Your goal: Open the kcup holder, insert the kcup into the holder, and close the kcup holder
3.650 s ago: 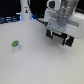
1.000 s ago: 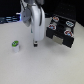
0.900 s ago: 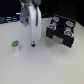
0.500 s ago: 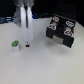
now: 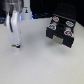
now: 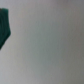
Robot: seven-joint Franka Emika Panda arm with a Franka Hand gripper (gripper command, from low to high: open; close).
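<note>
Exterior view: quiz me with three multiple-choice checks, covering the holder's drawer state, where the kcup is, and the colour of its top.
1. One drawer of the kcup holder is:
A. shut flush
B. pulled out toward the front
C. lying apart on the table

2. The kcup is:
A. on the table at the gripper, at the exterior view's left
B. inside the drawer
C. on top of the holder

3. The kcup's top is:
A. red
B. black
C. green

Answers:
1 B, because the lower front juts out from the black box.
2 A, because a small green spot sits at the gripper's tip, well away from the holder.
3 C, because that spot is bright green against the pale table.
</note>
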